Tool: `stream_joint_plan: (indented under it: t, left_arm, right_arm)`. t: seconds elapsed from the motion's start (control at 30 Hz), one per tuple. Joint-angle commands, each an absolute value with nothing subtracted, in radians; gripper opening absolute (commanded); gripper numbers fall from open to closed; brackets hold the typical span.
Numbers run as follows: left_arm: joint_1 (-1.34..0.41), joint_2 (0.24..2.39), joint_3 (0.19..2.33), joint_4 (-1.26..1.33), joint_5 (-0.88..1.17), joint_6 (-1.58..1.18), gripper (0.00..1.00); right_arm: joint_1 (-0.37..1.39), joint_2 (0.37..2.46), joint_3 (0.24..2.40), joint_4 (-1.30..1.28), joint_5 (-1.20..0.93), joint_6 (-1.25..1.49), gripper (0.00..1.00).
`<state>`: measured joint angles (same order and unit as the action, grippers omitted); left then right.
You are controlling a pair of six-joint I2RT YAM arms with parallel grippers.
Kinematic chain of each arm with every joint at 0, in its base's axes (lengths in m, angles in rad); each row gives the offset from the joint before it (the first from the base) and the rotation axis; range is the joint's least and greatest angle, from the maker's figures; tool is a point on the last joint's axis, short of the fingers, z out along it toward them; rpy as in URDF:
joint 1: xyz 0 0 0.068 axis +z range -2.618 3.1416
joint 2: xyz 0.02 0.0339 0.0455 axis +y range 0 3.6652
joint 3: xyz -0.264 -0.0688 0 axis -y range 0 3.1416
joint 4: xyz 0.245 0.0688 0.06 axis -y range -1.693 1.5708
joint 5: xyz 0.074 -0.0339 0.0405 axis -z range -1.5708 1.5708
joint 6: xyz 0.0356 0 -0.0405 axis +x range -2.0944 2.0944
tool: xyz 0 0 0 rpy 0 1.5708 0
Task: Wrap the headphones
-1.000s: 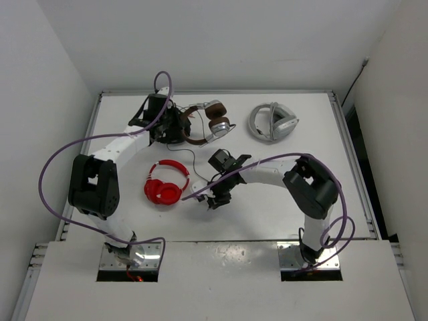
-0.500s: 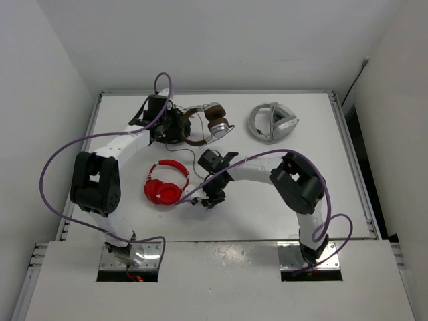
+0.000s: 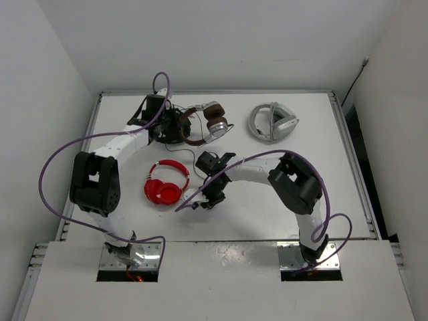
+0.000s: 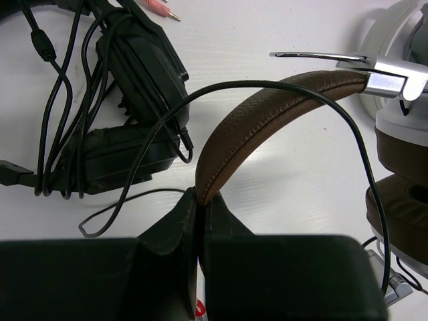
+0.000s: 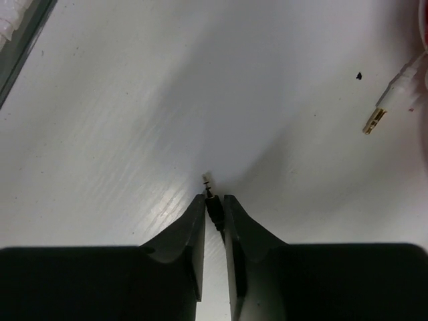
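Note:
The headphones (image 3: 212, 124), with brown headband and silver cups, are held up above the back of the table. My left gripper (image 3: 176, 128) is shut on their brown headband (image 4: 267, 114), pinching its middle between the fingertips (image 4: 200, 197). The thin black cable (image 4: 348, 120) arcs over the headband and runs forward across the table (image 3: 195, 159). Its black plug (image 5: 215, 212) sits between the tips of my right gripper (image 5: 214, 200), which is shut on it just above the table, near the middle (image 3: 206, 199). The plug's metal tip pokes out past the fingers.
Red headphones (image 3: 166, 184) lie left of the right gripper, and a gold plug on a white lead (image 5: 374, 120) lies close by. White-grey headphones (image 3: 273, 122) sit at the back right. A black headset with tangled cables (image 4: 127, 134) lies beside the left gripper.
The right arm has shifted a little to the left and its jaws have narrowed onto the cable plug. The left gripper has kept its hold on the headband.

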<state>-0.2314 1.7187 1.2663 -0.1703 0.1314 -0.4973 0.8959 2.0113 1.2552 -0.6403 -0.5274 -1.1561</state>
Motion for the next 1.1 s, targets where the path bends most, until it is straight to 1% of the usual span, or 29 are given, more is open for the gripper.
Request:
stream_joint_plan:
  t: [0.0, 0.07, 0.1, 0.2, 0.37, 0.4, 0.5, 0.53, 0.63, 0.67, 0.77, 0.97, 1.07]
  left_arm:
    - [-0.215, 1.706, 1.278, -0.094, 0.175, -0.509, 0.0]
    - [-0.215, 1.706, 1.278, -0.094, 0.175, -0.509, 0.0]
    - [-0.215, 1.706, 1.278, -0.094, 0.175, -0.509, 0.0]
    - [-0.215, 1.706, 1.278, -0.094, 0.175, -0.5, 0.0]
    - [-0.215, 1.681, 1.258, -0.094, 0.109, -0.509, 0.0]
    - [-0.215, 1.671, 1.258, -0.094, 0.08, -0.518, 0.0]
    - [-0.215, 1.66, 1.258, -0.094, 0.042, -0.529, 0.0]
    - [-0.215, 1.651, 1.258, -0.094, 0.041, -0.529, 0.0]
    - [-0.215, 1.651, 1.258, -0.094, 0.0, -0.555, 0.0]
    - [-0.215, 1.651, 1.258, -0.094, 0.0, -0.555, 0.0]
    - [-0.215, 1.651, 1.258, -0.094, -0.021, -0.574, 0.0]
    - [-0.215, 1.669, 1.276, -0.103, -0.044, -0.584, 0.0]
    - [-0.215, 1.68, 1.276, -0.103, -0.104, -0.584, 0.0]
  right_arm:
    - [0.888, 2.106, 1.235, -0.75, -0.477, -1.187, 0.15]
    - [0.877, 2.12, 1.235, -0.761, -0.477, -1.187, 0.12]
    - [0.877, 2.12, 1.235, -0.749, -0.477, -1.177, 0.07]
    - [0.877, 2.12, 1.216, -0.718, -0.454, -1.149, 0.0]
    - [0.845, 2.004, 1.169, -0.68, -0.492, -1.094, 0.0]
    - [0.845, 1.929, 1.139, -0.664, -0.503, -1.06, 0.0]
    - [0.821, 1.809, 1.085, -0.64, -0.515, -0.999, 0.0]
    - [0.809, 1.727, 1.075, -0.64, -0.529, -0.986, 0.0]
    - [0.808, 1.605, 1.037, -0.64, -0.54, -0.939, 0.0]
    - [0.808, 1.53, 1.028, -0.652, -0.54, -0.93, 0.0]
    - [0.834, 1.394, 0.98, -0.663, -0.54, -0.879, 0.0]
    - [0.926, 1.258, 0.95, -0.643, -0.493, -0.759, 0.0]
    - [0.937, 1.206, 0.95, -0.643, -0.492, -0.718, 0.0]
